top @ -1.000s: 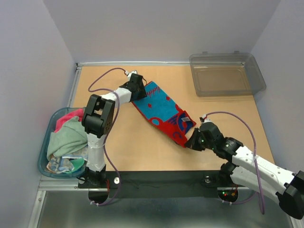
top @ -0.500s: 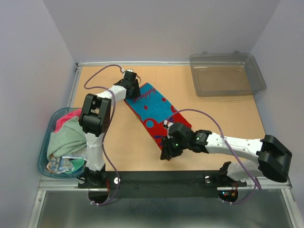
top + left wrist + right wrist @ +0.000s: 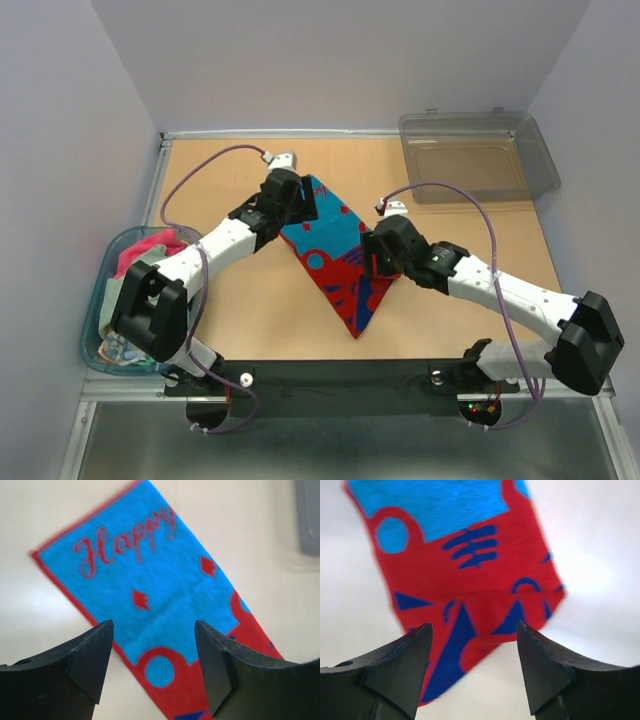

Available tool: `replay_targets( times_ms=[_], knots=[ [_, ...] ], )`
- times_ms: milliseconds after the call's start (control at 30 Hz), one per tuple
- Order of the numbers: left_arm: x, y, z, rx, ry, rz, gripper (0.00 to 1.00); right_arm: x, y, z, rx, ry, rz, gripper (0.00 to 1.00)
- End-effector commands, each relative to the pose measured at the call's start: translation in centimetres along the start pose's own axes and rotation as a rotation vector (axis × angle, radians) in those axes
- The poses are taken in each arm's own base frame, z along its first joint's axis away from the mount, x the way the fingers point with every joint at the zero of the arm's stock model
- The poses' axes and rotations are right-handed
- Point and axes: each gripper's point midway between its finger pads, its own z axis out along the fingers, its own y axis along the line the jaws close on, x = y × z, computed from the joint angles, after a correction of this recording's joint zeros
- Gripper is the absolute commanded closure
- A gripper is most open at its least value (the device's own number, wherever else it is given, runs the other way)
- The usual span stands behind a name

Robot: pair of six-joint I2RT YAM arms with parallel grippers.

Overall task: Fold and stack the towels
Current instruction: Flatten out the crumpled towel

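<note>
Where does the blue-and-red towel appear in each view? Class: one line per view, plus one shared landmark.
Top external: towel lies diagonally at the centre.
Left wrist: its blue "Happy" end fills the middle.
Right wrist: its red end fills the upper middle.
Shared landmark: the red-ringed blue circle, low centre in left wrist, upper left in right wrist.

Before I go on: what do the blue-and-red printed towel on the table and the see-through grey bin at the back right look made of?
Blue-and-red printed towel: soft woven cloth, likely terry, matte; the left wrist view shows a fuzzy nap and a soft crease. See-through grey bin: probably rigid plastic, smooth, slightly glossy; the tan tabletop shows through its floor.
</note>
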Motion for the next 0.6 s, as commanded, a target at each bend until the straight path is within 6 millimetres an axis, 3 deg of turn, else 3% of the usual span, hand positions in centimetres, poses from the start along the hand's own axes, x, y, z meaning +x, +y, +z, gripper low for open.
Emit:
replay_targets(
  times_ms=[0, 200, 367, 567],
  knots=[
    [5.6, -2.5, 0.1, 0.029, 0.096, 0.018, 0.23, -0.7, -1.7, 0.0, 0.042, 0.006, -0.211, 0.27],
    [9.1, -2.1, 2.0, -0.013, 0.171, 0.050, 0.23, 0.5, -2.3, 1.0, -0.018, 0.062, -0.376, 0.34],
    [10.0, -1.1, 3.2, -0.060, 0.187, 0.090, 0.23, 1.2, -1.6, 0.9, -0.095, 0.071, -0.434, 0.35],
    [11.5, 0.3, 4.5, -0.121, 0.223, 0.138, 0.23, 3.9, -1.5, 2.4, -0.138, 0.172, -0.478, 0.39]
  ],
)
